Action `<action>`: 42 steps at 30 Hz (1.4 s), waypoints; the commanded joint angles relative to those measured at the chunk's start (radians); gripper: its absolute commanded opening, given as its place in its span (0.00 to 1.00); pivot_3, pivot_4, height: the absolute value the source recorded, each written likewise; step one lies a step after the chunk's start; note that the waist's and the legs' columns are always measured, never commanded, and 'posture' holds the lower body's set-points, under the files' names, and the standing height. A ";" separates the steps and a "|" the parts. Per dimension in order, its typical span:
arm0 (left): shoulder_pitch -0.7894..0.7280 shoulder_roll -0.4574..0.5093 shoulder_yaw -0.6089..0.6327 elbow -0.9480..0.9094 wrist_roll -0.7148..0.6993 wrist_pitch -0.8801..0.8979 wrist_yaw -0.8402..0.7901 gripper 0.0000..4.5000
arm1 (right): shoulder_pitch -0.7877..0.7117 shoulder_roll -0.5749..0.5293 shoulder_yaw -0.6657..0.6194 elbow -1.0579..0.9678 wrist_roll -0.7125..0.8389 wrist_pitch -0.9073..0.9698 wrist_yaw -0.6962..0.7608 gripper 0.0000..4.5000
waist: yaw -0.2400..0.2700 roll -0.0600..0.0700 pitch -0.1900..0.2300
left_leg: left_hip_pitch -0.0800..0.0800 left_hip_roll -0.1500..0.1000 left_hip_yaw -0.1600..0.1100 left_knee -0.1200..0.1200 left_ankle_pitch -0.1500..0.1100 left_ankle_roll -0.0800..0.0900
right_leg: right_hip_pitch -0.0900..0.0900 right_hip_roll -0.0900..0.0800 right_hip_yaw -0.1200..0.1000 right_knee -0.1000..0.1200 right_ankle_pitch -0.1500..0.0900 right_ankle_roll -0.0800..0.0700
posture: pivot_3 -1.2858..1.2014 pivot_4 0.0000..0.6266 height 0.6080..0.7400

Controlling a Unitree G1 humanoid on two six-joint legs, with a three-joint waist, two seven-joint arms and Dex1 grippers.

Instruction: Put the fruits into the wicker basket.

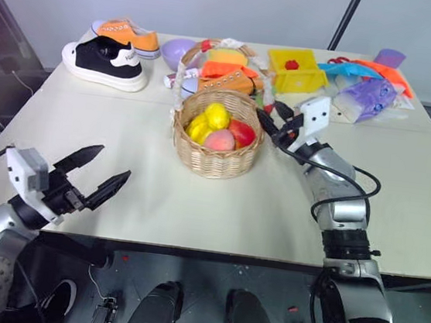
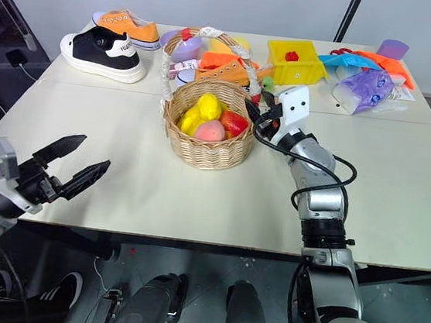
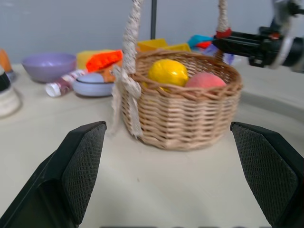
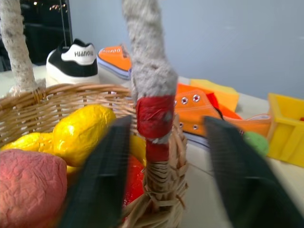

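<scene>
Cream surface [image 1: 196, 198] carries the wicker basket [image 1: 215, 155] at centre, the fruits [image 1: 218, 128] lying inside it. Right pincer [image 4: 166, 175] straddles the base of the basket's handle, fingers either side, not pressed against it. Left pincer [image 1: 99, 170] spread wide, well apart from the basket, pinching nothing.
</scene>
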 commanded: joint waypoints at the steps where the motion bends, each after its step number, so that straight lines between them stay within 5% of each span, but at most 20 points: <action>1: 0.005 0.028 0.029 -0.012 -0.024 -0.007 -0.029 1.00 | -0.029 0.009 -0.017 -0.033 0.019 -0.021 0.010 0.01 | 0.000 0.000 0.000 | 0.000 0.000 0.000 0.000 0.000 0.000 | 0.000 0.000 0.000 0.000 0.000 0.000 | 0.52 0.24 1.00; 9: -0.013 0.039 0.009 0.019 0.001 -0.026 -0.046 1.00 | -0.004 -0.057 -0.084 -0.092 0.058 -0.011 0.043 0.01 | 0.000 0.001 0.000 | 0.000 0.000 0.000 0.000 0.000 0.000 | -0.001 0.000 0.000 0.000 0.000 0.000 | 0.52 0.24 1.00; 16: -0.137 0.039 -0.082 0.091 0.044 -0.038 -0.068 1.00 | 0.089 -0.254 -0.319 -0.187 0.170 0.043 0.049 0.01 | 0.022 0.002 0.001 | -0.002 -0.001 -0.001 0.001 0.000 0.000 | 0.000 -0.001 -0.001 -0.003 0.000 0.000 | 0.52 0.24 1.00; 24: -0.342 0.041 -0.214 0.261 0.097 -0.059 -0.163 1.00 | 0.301 -0.408 -0.559 -0.080 0.099 -0.071 -0.020 0.01 | 0.020 0.002 0.001 | -0.002 -0.001 0.001 0.000 0.000 0.000 | 0.000 -0.001 -0.001 -0.003 0.000 0.000 | 0.52 0.24 1.00; 42: -0.473 0.020 -0.309 0.402 0.157 -0.097 -0.296 1.00 | 0.455 -0.301 -0.638 -0.106 0.125 -0.095 -0.236 0.01 | 0.000 0.005 0.002 | 0.000 0.000 0.003 0.000 0.000 0.001 | 0.000 0.000 0.002 -0.001 0.002 0.003 | 0.52 0.24 1.00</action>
